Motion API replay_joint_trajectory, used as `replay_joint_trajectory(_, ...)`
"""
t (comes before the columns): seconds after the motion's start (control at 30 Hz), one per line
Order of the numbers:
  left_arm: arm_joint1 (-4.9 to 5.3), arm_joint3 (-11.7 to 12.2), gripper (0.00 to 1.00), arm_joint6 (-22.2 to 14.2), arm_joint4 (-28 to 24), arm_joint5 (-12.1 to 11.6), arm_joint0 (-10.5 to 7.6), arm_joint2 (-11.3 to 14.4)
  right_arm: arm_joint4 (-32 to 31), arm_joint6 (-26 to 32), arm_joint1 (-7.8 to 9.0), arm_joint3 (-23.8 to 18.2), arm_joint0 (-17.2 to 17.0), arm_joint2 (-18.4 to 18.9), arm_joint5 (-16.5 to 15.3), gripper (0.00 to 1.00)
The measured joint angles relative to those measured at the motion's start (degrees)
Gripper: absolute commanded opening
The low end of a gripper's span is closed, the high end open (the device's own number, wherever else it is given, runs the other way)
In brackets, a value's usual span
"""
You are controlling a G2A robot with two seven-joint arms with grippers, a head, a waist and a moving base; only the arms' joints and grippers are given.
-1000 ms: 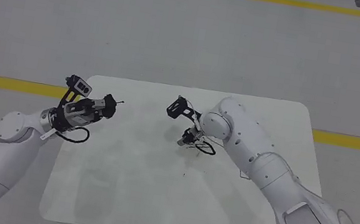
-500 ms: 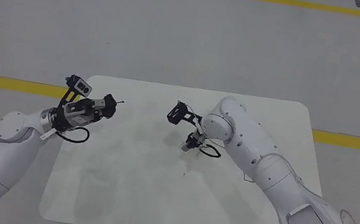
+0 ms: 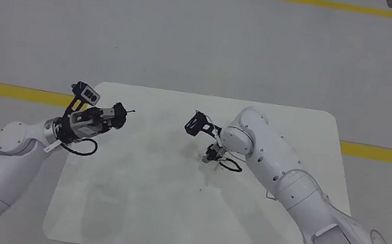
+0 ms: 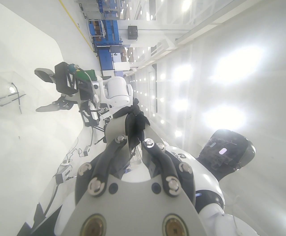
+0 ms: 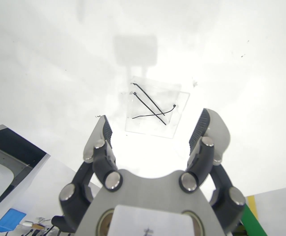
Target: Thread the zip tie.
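Right gripper (image 5: 155,118) had edged slightly rightward, jaws spread wide above the zip ties (image 5: 148,105) crossed in a clear tray (image 5: 178,98) on the table (image 3: 164,211). Left gripper (image 4: 134,116) stayed clamped on a black strip (image 4: 135,127). Since the ties overlapped, a descent risked pinching two.

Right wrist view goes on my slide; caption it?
Open right hand above three black zip ties crossed in a clear square tray on a white table.
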Motion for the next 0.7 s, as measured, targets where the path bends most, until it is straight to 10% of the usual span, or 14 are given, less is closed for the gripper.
replay_joint_trajectory(0.7,0.00,0.0,0.00,0.0,0.0,0.0,0.00,0.0,-2.5,-3.8,-1.51,5.2,0.4,-3.2,0.4,0.27)
